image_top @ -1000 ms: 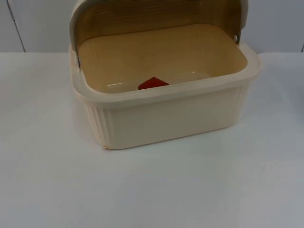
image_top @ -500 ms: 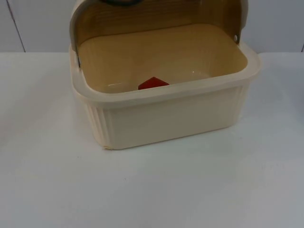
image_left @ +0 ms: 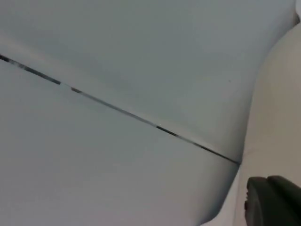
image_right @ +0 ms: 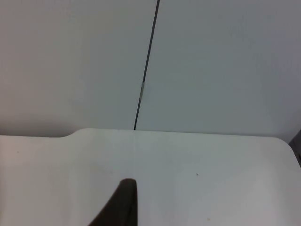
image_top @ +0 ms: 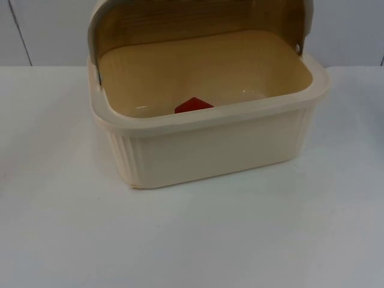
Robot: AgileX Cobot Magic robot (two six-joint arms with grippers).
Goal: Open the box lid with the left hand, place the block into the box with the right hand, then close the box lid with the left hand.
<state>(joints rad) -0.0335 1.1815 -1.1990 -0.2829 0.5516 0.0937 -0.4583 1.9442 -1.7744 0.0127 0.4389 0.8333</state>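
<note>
Half a second ago a dark shape, probably a loop of cable, hung in front of the lid's top in the top view. It has since gone from view, and the lid has not followed it: it stands tipped back at the box's 12 o'clock side, just as it did a second ago.

The box (image_top: 210, 141) has not shifted on the table (image_top: 192, 240). The red block (image_top: 193, 105) lies inside on the floor, against the wall at about 6 o'clock, half hidden by the rim.

The left gripper (image_left: 275, 200) is close beside a cream curved surface, most likely the lid or the box's back, with the partition wall (image_left: 117, 56) behind it. It is closed.

The right gripper (image_right: 120, 205) waits over bare table facing the wall, its state not to be told.

I judge opening and placing done. Only closing remains, and the first reach seems not to have taken hold, so the left arm likely needs a fresh approach to the lid's top edge before pulling it toward 6 o'clock
</note>
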